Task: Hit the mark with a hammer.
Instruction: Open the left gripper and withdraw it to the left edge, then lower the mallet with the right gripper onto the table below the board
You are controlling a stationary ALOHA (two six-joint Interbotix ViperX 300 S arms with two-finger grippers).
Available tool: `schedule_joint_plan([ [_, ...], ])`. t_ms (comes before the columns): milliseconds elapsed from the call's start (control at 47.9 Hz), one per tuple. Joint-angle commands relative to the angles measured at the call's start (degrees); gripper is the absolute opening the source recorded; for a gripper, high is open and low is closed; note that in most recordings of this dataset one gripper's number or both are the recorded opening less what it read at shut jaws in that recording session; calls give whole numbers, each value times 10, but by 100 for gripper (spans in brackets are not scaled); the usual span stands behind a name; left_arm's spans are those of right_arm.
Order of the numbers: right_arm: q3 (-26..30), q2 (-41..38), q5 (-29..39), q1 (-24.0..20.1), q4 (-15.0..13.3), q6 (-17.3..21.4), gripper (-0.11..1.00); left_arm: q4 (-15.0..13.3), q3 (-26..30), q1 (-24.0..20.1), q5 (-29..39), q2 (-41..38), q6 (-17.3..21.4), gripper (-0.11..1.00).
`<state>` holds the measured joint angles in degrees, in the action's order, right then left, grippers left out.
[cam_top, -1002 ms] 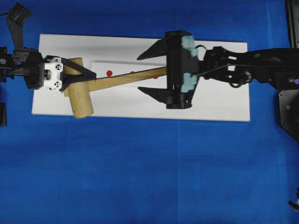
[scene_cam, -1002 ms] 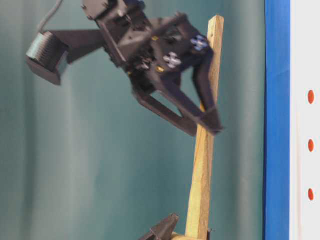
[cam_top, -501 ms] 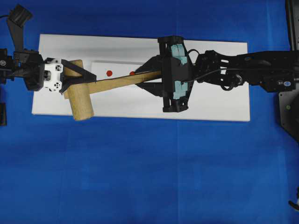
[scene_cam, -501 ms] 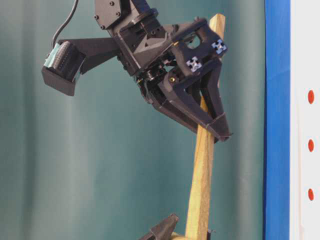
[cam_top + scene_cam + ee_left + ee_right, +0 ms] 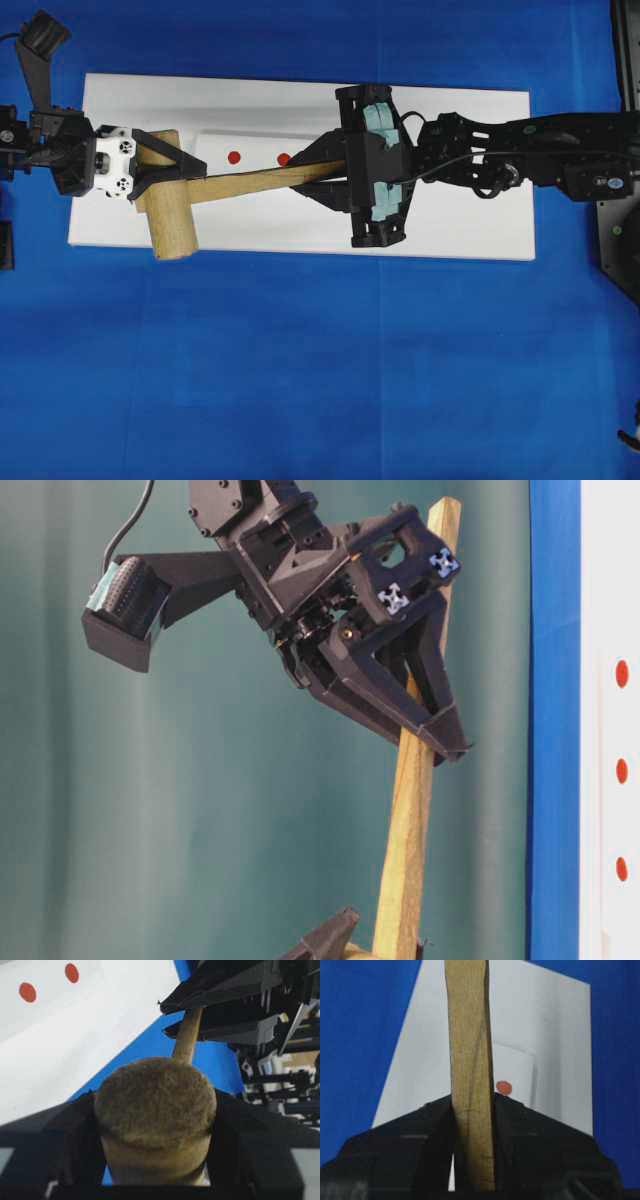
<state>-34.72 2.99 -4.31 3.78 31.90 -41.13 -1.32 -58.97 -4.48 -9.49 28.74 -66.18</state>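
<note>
Both grippers have the hammer (image 5: 225,190) aloft over the white board (image 5: 470,225)! The left gripper (image 5: 160,172) clamps the thick head at nine o'clock in the overhead view, while the right gripper (image 5: 325,180) is pinched on the flat handle near the centre (jaws snug on both faces). Red marks (image 5: 233,157) sit just toward twelve o'clock of the handle. Handover looks under way; I'd say the left's release and the strike remain.
</note>
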Motion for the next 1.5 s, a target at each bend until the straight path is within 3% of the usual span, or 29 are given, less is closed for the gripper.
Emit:
schedule_joint_plan([
  [0,12,7,-4,4,0,4,9,2,17,-1,-7,3,0,45],
  [63,12,7,-4,4,1,4,9,2,17,-1,-6,3,0,48],
  [209,11,8,-4,4,2,9,9,2,16,-1,-4,3,1,85],
  [250,11,8,-4,4,4,10,9,2,16,-1,-4,3,2,90],
  [543,-4,20,-4,4,19,11,9,2,8,-1,6,16,3,89],
  [1064,-95,110,-17,0,62,11,9,2,-46,0,62,127,4,88],
  [1482,-105,121,-19,0,78,11,8,2,-55,-1,119,168,4,88],
])
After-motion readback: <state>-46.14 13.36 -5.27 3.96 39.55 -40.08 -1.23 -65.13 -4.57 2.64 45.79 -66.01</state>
